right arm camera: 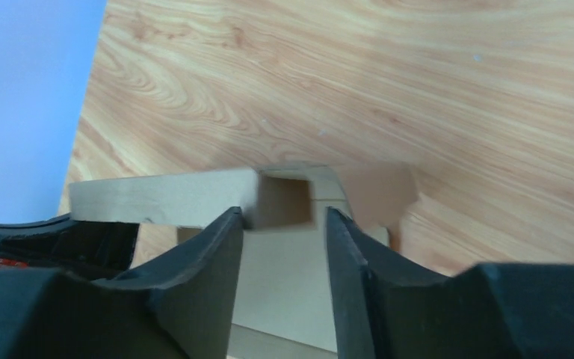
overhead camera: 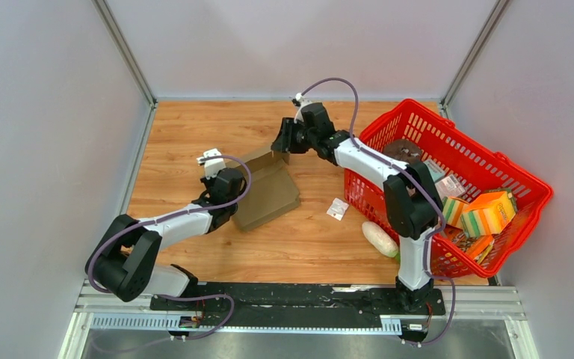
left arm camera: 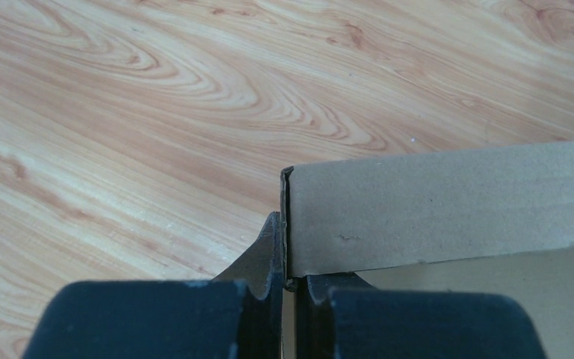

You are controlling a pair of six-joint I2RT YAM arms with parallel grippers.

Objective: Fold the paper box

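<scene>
Pinches the paper box (left arm camera: 433, 209) wall with the left end effector (left arm camera: 288, 258), arm bent low — reaches far forward with the right end effector (right arm camera: 284, 224), jaws parted.

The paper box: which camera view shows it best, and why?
Top external: it alone shows nearly the whole paper box. The left wrist view shows just one wall's end; the right wrist view just blurred flaps and part of the inside.

Basket (overhead camera: 463, 146) blocks right; open table (overhead camera: 187, 127) left of paper box (overhead camera: 269, 191).
</scene>
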